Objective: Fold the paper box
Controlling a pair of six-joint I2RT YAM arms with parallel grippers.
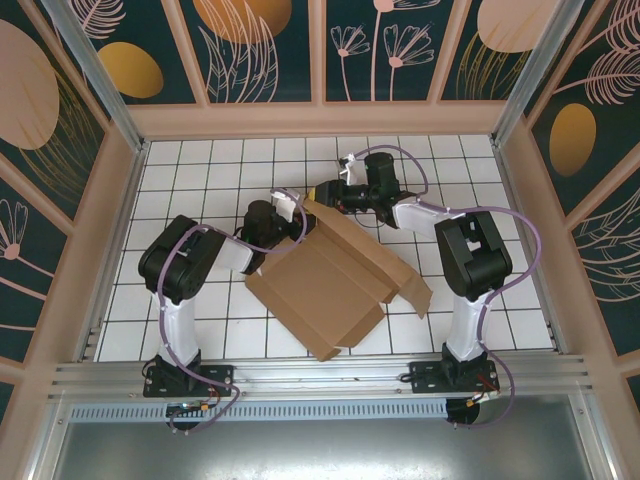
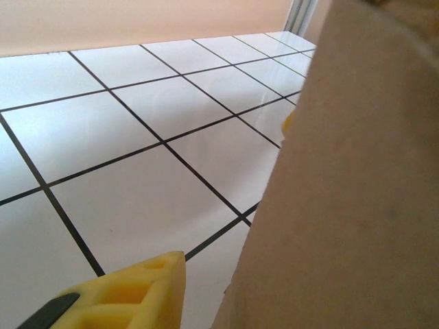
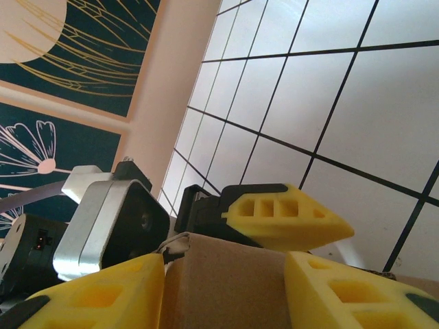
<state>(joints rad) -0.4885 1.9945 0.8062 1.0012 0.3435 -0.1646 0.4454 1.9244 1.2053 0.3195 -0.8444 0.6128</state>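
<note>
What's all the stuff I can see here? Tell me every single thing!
paper box: one, brown, middle of the table, partly folded, a flap raised on its far side
table: one, white tiles with black lines, under everything
wall panels: several, dark teal with orange and pink plants, around the table
metal rail: one, silver, along the near edge
left arm: one, black and white, bolted near left
right arm: one, black and white, bolted near right
left gripper: one, yellow fingers, at the box's far left corner
right gripper: one, yellow fingers, cardboard between them
</note>
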